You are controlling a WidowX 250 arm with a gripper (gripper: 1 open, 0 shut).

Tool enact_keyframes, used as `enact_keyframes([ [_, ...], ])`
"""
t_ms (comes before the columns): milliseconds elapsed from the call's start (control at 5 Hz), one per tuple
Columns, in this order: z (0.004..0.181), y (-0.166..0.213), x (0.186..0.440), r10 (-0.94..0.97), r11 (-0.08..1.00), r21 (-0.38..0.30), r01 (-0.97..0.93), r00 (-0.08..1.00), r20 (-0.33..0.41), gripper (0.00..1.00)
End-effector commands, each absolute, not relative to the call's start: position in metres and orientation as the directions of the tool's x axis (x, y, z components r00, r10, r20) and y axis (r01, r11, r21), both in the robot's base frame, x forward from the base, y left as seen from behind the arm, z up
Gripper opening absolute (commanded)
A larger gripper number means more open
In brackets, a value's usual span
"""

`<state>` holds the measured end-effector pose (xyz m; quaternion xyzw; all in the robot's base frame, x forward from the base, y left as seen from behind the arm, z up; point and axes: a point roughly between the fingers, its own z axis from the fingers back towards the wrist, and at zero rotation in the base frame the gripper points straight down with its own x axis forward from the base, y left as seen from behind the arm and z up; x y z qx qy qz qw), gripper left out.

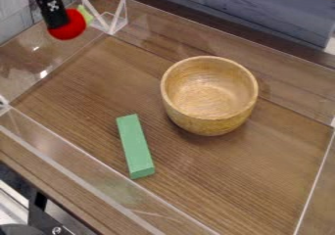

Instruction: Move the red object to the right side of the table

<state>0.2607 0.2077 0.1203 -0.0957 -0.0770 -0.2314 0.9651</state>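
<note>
The red object [67, 23], a small round bright-red toy fruit, hangs at the far-left corner of the table [92, 92], above the clear wall. My gripper [55, 16] is a dark shape coming down from the top-left edge of the camera view. It is shut on the red object, gripping it from above and partly covering its left side. Most of the arm is cut off by the frame edge.
A wooden bowl [210, 94] stands right of centre. A flat green block [133, 146] lies near the front wall. Low clear acrylic walls [113, 17] edge the tabletop.
</note>
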Motion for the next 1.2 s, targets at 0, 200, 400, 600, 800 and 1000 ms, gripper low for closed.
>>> enact_keyframes([
  [0,0.152,0.215,0.263,-0.469,0.867,-0.057,0.495,0.85,0.24,0.0],
  [200,0.15,0.215,0.264,-0.493,0.85,-0.066,0.522,0.834,0.245,0.0],
  [400,0.146,0.215,0.263,-0.503,0.842,-0.074,0.535,0.826,0.253,0.0],
  [600,0.142,0.215,0.263,-0.512,0.833,-0.083,0.547,0.819,0.259,0.0],
  [800,0.151,0.216,0.255,-0.481,0.85,-0.091,0.519,0.835,0.268,0.0],
  [1000,0.159,0.212,0.246,-0.447,0.868,-0.099,0.487,0.851,0.276,0.0],
])
